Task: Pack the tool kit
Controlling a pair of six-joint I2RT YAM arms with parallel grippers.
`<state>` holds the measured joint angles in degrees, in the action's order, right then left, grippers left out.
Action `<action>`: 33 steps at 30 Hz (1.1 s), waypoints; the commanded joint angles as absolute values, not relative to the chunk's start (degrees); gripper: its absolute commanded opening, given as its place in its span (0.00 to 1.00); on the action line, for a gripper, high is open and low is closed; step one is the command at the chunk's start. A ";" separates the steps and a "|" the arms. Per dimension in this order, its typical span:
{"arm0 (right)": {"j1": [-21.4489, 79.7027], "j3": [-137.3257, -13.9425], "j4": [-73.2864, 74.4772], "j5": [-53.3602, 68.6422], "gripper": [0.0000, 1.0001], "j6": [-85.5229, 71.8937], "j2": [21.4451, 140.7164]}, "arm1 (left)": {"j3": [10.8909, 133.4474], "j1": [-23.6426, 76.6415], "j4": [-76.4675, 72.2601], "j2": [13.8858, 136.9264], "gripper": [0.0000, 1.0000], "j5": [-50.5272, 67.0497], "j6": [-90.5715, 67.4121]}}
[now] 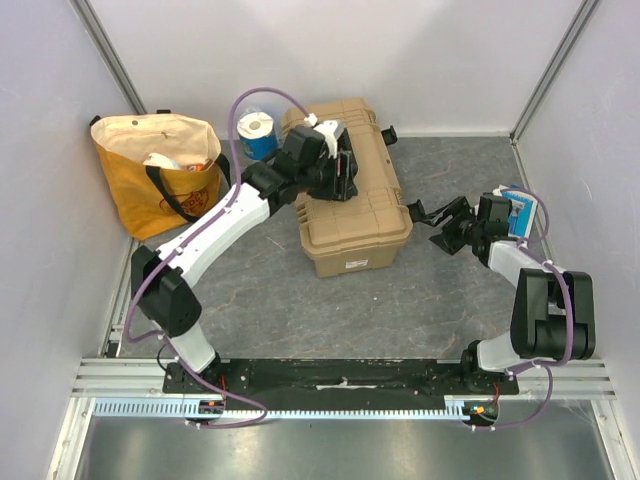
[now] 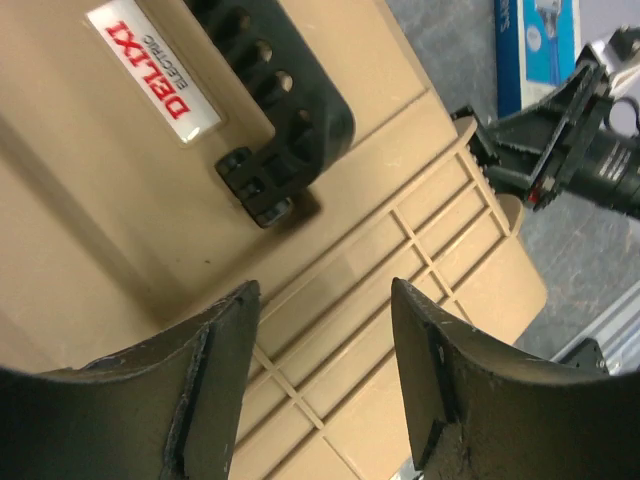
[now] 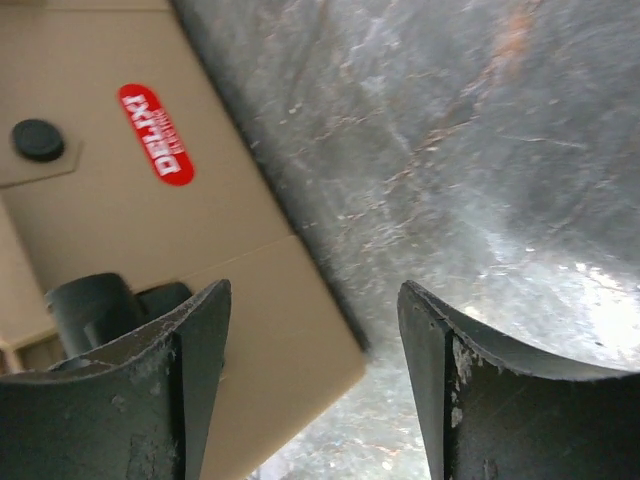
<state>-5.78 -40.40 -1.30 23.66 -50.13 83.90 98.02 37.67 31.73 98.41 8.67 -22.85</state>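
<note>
Table [image 1: 250, 290]: grey mottled top, lower and middle frame.
Right gripper [image 1: 428, 225]: right of centre, fingers spread, grasping nothing; just beside the toolbox's right wall, close to a black latch [image 3: 100, 305].
Toolbox [image 1: 365, 225]: tan, ribbed, lid down, standing on the table at centre frame.
Left gripper [image 1: 347, 175]: over the lid, fingers apart, empty; near the black handle [image 2: 275, 95].
Packet [image 1: 520, 212]: blue and white, right edge, partly under the right arm.
Bag [image 1: 150, 175]: yellow cloth, upper left.
Roll [image 1: 258, 135]: blue and white, between bag and toolbox.
</note>
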 commanded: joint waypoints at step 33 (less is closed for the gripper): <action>1.65 -37.08 -17.96 30.78 0.85 -53.64 80.42 | 79.19 36.12 34.63 94.04 0.67 -5.36 -23.47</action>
<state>-2.26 -33.01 -28.67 35.00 -63.29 82.63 82.52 35.57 28.69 89.86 -8.45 -25.63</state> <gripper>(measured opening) 0.845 0.672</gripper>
